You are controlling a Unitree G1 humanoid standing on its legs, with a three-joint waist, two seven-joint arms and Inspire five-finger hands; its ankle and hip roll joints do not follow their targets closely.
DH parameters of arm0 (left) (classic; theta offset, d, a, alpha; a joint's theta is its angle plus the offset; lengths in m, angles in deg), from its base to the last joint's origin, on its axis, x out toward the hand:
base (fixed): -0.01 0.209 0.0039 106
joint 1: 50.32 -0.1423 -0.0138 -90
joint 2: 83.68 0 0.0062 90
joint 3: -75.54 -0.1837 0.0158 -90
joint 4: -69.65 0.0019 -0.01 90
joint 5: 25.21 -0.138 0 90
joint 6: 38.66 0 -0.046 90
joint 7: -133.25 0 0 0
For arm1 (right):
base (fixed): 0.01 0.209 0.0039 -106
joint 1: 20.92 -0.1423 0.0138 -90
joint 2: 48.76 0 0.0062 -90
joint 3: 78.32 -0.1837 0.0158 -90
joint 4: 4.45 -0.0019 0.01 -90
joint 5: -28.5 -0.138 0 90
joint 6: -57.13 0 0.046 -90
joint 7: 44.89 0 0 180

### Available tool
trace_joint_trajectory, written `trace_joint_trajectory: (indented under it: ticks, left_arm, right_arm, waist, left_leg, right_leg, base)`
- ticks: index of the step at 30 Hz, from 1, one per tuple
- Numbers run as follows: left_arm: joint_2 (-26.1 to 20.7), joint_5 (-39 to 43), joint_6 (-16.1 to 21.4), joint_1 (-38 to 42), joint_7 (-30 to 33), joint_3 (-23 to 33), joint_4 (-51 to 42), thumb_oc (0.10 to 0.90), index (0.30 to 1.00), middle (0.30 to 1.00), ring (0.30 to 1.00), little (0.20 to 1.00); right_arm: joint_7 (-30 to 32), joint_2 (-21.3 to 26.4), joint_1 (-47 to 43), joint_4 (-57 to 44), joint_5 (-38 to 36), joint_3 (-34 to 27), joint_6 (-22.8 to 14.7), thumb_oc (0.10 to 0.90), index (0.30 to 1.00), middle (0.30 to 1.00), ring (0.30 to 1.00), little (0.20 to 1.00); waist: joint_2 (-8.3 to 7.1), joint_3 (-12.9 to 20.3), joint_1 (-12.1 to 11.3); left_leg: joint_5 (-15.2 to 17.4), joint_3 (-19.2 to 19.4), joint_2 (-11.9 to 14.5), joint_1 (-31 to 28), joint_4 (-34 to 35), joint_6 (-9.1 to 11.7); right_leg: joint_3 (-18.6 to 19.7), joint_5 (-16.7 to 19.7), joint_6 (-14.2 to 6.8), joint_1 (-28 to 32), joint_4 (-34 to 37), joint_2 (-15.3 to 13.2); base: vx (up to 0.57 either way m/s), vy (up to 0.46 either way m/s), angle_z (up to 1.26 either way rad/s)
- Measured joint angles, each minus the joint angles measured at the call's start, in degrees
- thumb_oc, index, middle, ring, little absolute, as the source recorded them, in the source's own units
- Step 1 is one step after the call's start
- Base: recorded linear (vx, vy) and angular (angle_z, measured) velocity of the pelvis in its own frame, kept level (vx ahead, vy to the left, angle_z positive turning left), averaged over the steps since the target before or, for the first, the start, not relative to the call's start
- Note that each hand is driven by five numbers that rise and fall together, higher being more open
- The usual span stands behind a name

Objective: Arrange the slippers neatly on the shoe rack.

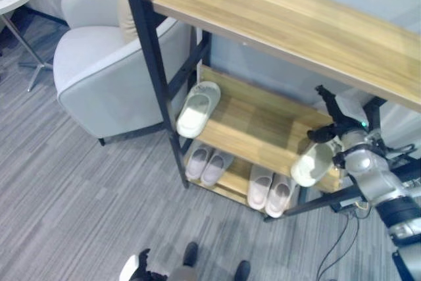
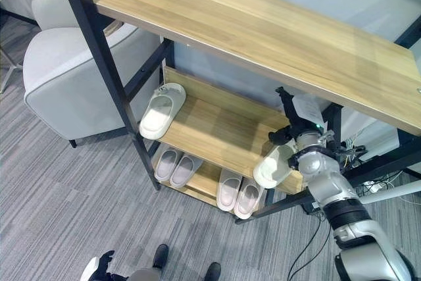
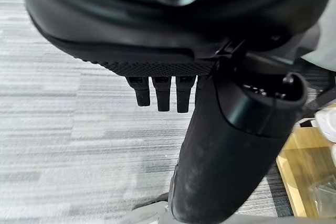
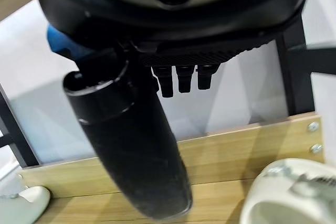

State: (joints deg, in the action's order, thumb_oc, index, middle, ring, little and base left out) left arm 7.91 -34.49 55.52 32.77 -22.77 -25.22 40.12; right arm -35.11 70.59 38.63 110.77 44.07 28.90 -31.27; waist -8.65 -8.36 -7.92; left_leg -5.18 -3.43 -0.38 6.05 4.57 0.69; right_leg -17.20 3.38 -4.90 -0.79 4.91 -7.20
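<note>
At the right end of the middle shelf (image 1: 263, 123), toward the right of the frame, my right hand (image 1: 329, 133) is open above a pale slipper (image 1: 312, 164) that hangs partly off the shelf's front edge, toe tipped toward the floor. From the head views the dark fingers seem to rest on its heel end, but I cannot tell whether they are curled round it or merely touching — the right wrist view shows short straight fingertips (image 4: 185, 78) and the thumb out over the shelf board, with the slipper's rim (image 4: 286, 195) cut off at the lower right corner. Its mate (image 1: 197, 110) lies at the left end of the same shelf, near the black upright (image 1: 154, 64) of the shoe rack, and two more pairs (image 1: 207, 164) (image 1: 270, 192) sit on the bottom shelf. I judge these slippers to be light moulded foam: springy, a little slick on wood, not fragile, easy to nudge but apt to tip off the edge. The strap across the top, or the heel rim, looks the best place to take hold. My left hand (image 3: 163, 90) hangs over grey carpet (image 1: 79, 189) with fingers loosely straight, holding nothing. An armchair (image 1: 99, 70) stands at the upper left — the back of the shelf behind my hand is hidden by the top board (image 1: 296, 24).
</note>
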Motion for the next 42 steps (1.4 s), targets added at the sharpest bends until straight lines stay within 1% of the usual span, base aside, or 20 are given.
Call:
trace_joint_trajectory:
  ticks: [6, 11, 16, 18, 22, 25, 26, 28, 31, 34, 35, 38, 42]
  left_arm:
    - [0.0, 0.2, 0.0, 0.3, -2.1, 0.1, 1.3, 0.8, 0.9, 0.9, 0.9, 0.9]
    - [0.1, 2.3, 0.0, 0.6, -2.4, 0.1, 2.1, 0.8, 0.9, 0.9, 0.9, 0.9]
    - [0.1, 2.3, 0.0, 1.1, -3.5, 0.1, 2.2, 0.8, 0.9, 0.9, 0.9, 0.9]
    - [0.1, 2.4, 0.0, 1.2, -3.6, 0.2, 2.5, 0.8, 0.9, 0.9, 0.9, 0.9]
    - [0.1, 2.4, 0.0, 1.4, -4.4, 0.1, 3.2, 0.8, 0.9, 0.9, 0.9, 0.9]
    - [0.0, 2.4, 0.0, 1.5, -4.6, 0.0, 3.4, 0.8, 0.9, 0.9, 0.9, 0.9]
    - [0.0, 2.5, 0.0, 1.3, -4.7, -0.3, 3.2, 0.8, 0.9, 0.9, 0.9, 0.9]
    - [0.0, 2.5, 0.0, 1.3, -4.7, -0.3, 3.1, 0.8, 0.9, 0.9, 0.9, 0.9]
    - [-0.1, 3.6, 0.0, 1.3, -4.7, -0.4, 3.1, 0.8, 0.9, 0.9, 0.9, 0.9]
    - [-0.2, 4.5, 0.0, 1.4, -4.8, -0.3, 3.2, 0.8, 0.9, 0.9, 0.9, 0.9]
    - [-0.4, 4.5, 0.0, 1.3, -4.8, -0.4, 3.2, 0.8, 0.9, 0.9, 0.9, 0.9]
    - [-0.4, 4.6, 0.0, 1.5, -5.6, -0.3, 3.8, 0.8, 0.9, 0.9, 0.9, 0.9]
    - [-0.7, 4.6, 0.0, 2.1, -6.0, -0.3, 4.2, 0.8, 0.9, 0.9, 0.9, 0.9]
  right_arm:
    - [-4.7, 0.5, 0.0, 0.0, -2.9, 0.1, -0.3, 0.8, 0.9, 0.9, 0.9, 0.9]
    - [-8.3, 1.2, 0.0, -0.1, -5.1, 0.4, -0.6, 0.8, 0.9, 0.9, 0.9, 0.9]
    - [-11.9, 4.3, 0.1, -0.8, -7.1, 2.2, -1.1, 0.8, 0.9, 0.9, 0.9, 0.9]
    - [-13.2, 6.8, 1.1, -2.7, -7.6, 2.2, -1.3, 0.8, 0.9, 0.9, 0.9, 0.9]
    - [-14.8, 8.8, 1.0, -2.7, -7.9, 2.5, -1.5, 0.8, 0.9, 0.9, 0.9, 0.9]
    - [-15.7, 10.8, 0.4, -2.5, -7.8, 5.0, -1.6, 0.8, 0.9, 0.9, 0.9, 0.9]
    - [-16.0, 11.8, 0.1, -2.4, -7.5, 6.9, -1.6, 0.8, 0.9, 0.9, 0.9, 0.9]
    - [-16.8, 11.8, -0.1, -2.4, -6.8, 7.7, -1.6, 0.8, 0.9, 0.9, 0.9, 0.9]
    - [-17.8, 12.9, -3.5, -2.3, -6.6, 12.4, -1.6, 0.8, 0.9, 0.9, 0.9, 0.9]
    - [-19.4, 13.7, -5.1, -2.5, -6.6, 14.6, -2.6, 0.8, 0.9, 0.9, 0.9, 0.9]
    - [-20.1, 13.9, -5.7, -2.4, -6.6, 15.8, -2.9, 0.8, 0.9, 0.9, 0.9, 0.9]
    - [-20.7, 14.4, -6.1, -2.4, -6.6, 17.3, -3.0, 0.8, 0.9, 0.9, 0.9, 0.9]
    - [-21.9, 14.7, -6.1, -1.9, -6.6, 18.2, -3.2, 0.8, 0.9, 0.9, 0.9, 0.9]
  waist:
    - [-0.02, 0.0, 0.1]
    - [-0.02, 0.1, 0.0]
    - [-0.02, 0.1, 0.1]
    - [0.0, 0.2, 0.2]
    - [-0.01, 0.5, 0.5]
    - [-0.03, 0.9, 0.6]
    - [-0.06, 1.4, 0.6]
    - [-0.11, 1.9, 0.6]
    - [-0.09, 2.0, 1.2]
    - [-0.63, 2.5, 1.2]
    - [-1.21, 3.2, 1.2]
    - [-1.9, 3.3, 1.0]
    - [-2.94, 3.6, 0.6]
  left_leg:
    - [0.0, -0.1, 0.0, 0.0, 0.0, 0.0]
    - [-0.1, -0.2, -0.1, 0.0, 0.0, 0.0]
    - [-0.1, -0.3, -0.1, 0.0, 0.0, 0.0]
    - [-0.1, -0.4, -0.1, 0.1, 0.0, 0.0]
    - [-0.1, -0.4, -0.2, 0.0, 0.0, 0.0]
    - [-0.1, -0.4, -0.2, 0.0, 0.0, 0.0]
    - [-0.1, -0.4, -0.2, 0.0, 0.0, 0.0]
    - [-0.1, -0.4, -0.2, 0.0, 0.0, 0.0]
    - [-0.2, -0.4, -0.2, 0.0, 0.0, 0.0]
    - [-0.3, -0.4, -0.1, 0.2, 0.0, 0.0]
    - [-0.3, -0.4, 0.0, 1.0, 0.0, 0.1]
    - [-0.5, -0.6, 0.0, 1.5, 0.0, 0.1]
    - [-0.6, -0.8, 0.0, 3.9, -0.7, 0.2]
  right_leg:
    - [-0.1, 0.0, 0.0, 0.1, 0.0, 0.0]
    - [-0.2, 0.0, 0.0, 0.1, 0.0, 0.0]
    - [-0.3, 0.0, 0.0, 0.1, 0.0, 0.0]
    - [-0.4, 0.0, 0.0, 0.1, 0.0, -0.1]
    - [-0.4, 0.0, 0.0, 0.1, 0.0, -0.1]
    - [-0.4, 0.0, 0.0, 0.1, 0.0, -0.1]
    - [-0.4, 0.0, 0.0, 0.1, 0.0, -0.1]
    - [-0.4, 0.0, 0.0, 0.1, 0.0, -0.1]
    - [-0.3, 0.2, 0.0, 0.1, 0.0, -0.1]
    - [-0.3, 0.2, 0.0, -0.1, 0.0, 0.0]
    - [-0.3, 0.3, 0.0, -0.8, 0.0, 0.0]
    - [-0.5, 0.3, -0.1, -1.2, 0.0, 0.0]
    - [-0.7, 0.7, 0.0, -3.1, 0.0, 0.1]
  base:
    - [0.0, 0.0, 0.0]
    - [0.0, 0.0, 0.0]
    - [0.0, 0.0, 0.0]
    - [0.0, 0.0, 0.0]
    - [0.0, 0.0, 0.0]
    - [0.0, 0.0, 0.0]
    - [0.0, 0.0, 0.0]
    - [0.0, 0.0, 0.0]
    - [0.0, 0.0, 0.0]
    - [0.0, 0.0, 0.0]
    - [0.0, 0.0, 0.0]
    - [-0.05, -0.007, 0.04]
    - [-0.01, -0.002, 0.0]
